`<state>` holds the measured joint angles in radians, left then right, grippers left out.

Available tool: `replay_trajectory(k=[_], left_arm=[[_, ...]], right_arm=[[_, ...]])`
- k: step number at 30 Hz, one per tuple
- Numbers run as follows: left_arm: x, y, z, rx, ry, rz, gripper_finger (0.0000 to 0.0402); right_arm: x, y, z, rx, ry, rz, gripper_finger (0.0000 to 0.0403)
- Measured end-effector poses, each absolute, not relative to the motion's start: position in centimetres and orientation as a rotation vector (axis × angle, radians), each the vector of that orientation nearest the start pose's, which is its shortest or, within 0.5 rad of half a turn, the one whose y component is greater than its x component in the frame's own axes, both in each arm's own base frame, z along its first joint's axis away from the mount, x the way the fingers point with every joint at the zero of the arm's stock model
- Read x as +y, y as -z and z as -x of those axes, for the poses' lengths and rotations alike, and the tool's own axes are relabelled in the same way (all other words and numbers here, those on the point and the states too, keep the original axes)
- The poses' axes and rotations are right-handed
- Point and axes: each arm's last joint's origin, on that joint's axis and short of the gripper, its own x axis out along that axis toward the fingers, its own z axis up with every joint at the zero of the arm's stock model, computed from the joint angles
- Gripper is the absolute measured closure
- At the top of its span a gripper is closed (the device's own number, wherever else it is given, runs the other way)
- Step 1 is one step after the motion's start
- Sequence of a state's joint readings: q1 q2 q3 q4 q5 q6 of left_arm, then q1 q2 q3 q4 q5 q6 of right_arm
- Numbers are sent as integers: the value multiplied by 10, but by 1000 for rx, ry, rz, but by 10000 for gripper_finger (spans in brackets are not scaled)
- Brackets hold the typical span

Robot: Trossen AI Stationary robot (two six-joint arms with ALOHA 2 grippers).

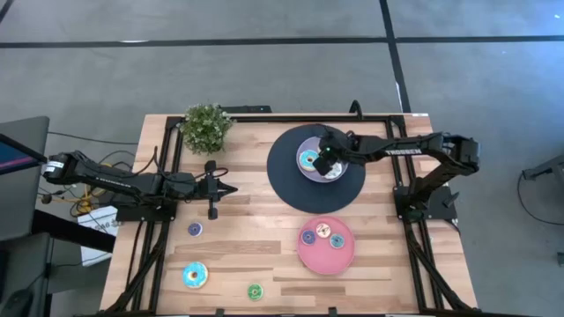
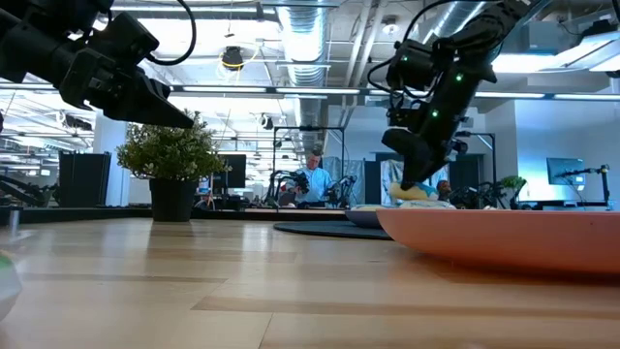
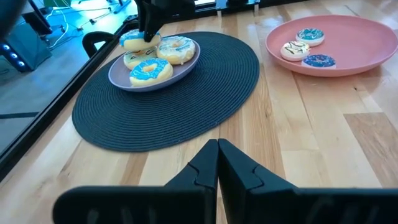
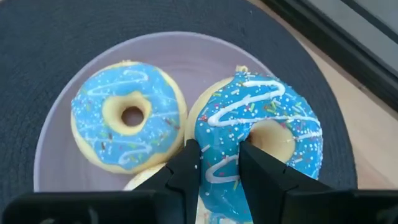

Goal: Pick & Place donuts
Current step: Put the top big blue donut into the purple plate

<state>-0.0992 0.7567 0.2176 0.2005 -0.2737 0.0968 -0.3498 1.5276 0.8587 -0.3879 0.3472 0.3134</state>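
Observation:
A lavender plate (image 1: 310, 145) sits on a black woven disc (image 1: 286, 180) and holds several large donuts; one blue-iced donut (image 4: 127, 124) lies flat on it. My right gripper (image 4: 217, 155) hovers over this plate (image 3: 186, 68), shut on another blue-iced donut (image 4: 261, 115). A pink plate (image 1: 308, 257) carries three small donuts (image 3: 309, 36). On the bare wood lie a small purple donut (image 1: 195, 229), a large blue donut (image 1: 195, 275) and a small green donut (image 1: 255, 291). My left gripper (image 1: 227, 189) is shut and raised above the table's left part, touching nothing. My right gripper pinches the blue-iced donut by one stretch of its ring (image 4: 217, 171), one finger (image 4: 189, 168) outside the ring and the other at the hole's edge. The fingers come from above, pointing down. The donut lies tilted over a second donut on the plate; whether it rests on it I cannot tell.
A potted plant (image 1: 206, 128) stands at the far left of the table. Bare wood (image 1: 247, 220) stretches between the disc and the loose donuts. Black frame rails (image 1: 163, 246) run along both sides. People and other arms show in the room behind.

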Motion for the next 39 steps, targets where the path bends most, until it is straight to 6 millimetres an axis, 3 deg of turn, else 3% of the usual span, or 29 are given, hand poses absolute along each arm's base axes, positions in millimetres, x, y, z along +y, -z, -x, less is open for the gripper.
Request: replay_trajectory(k=[15,27,39], left_arm=[[-8,-179,-159,343,-157,-166,401],[-8,-179,-159,344,-156,-164,401],[-8,-178,-159,350,-153,-166,401]], right_arm=[[-107,-180,-264,973,753,-296,305],[-111,-147,-273,1064,751,-301,305],[-107,-178,-270,980,736,-299,303]])
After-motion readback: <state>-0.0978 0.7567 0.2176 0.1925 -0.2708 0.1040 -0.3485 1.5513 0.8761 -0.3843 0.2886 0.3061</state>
